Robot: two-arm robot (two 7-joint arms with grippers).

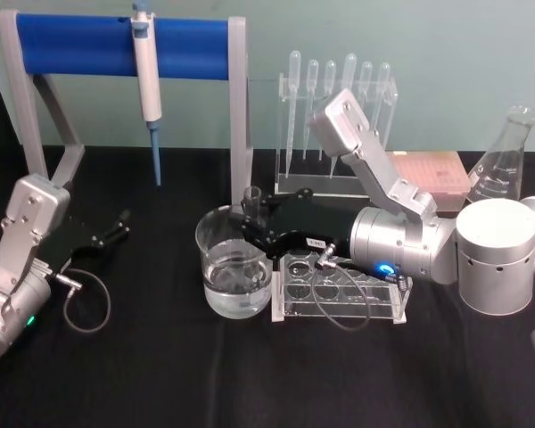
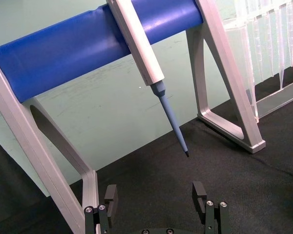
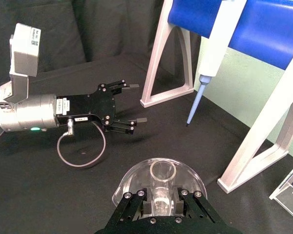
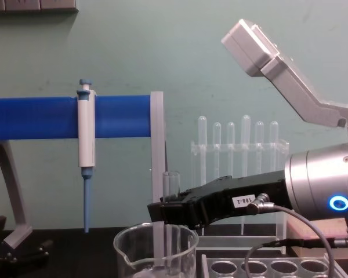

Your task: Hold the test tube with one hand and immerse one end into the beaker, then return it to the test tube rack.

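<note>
Test tube [image 1: 252,203], head view: upright, pinched just below its rim by the right tool [image 1: 252,227], with its lower part inside the beaker [image 1: 234,276]. The beaker holds clear liquid and stands on the tabletop [image 1: 160,374] just beside the left end of the test tube rack [image 1: 374,309]. A cable [image 1: 325,299] from the right wrist loops over the rack's holes and may foul the return. The left tool [image 1: 110,230] is parked well apart on the left.

Left wrist view: the left tool [image 2: 155,195] is spread wide and empty, facing the pipettor [image 2: 136,44] hung on the blue-bar stand [image 2: 63,53].

Right wrist view: the jaws press the test tube [image 3: 162,187] from both sides. It stands inside the beaker [image 3: 190,178] rim, apparently clear of the glass.

Chest view: the test tube [image 4: 171,184] is vertical and passes down through the beaker [image 4: 133,249] mouth. Whether its round end reaches the liquid cannot be told. Judged step: immersion. Lower it straight, keeping it off the wall and floor. Then raise it until the round end clears the rim before crossing to the test tube rack [image 4: 249,267]. The pipettes [image 4: 238,139] stand behind, out of the path.
</note>
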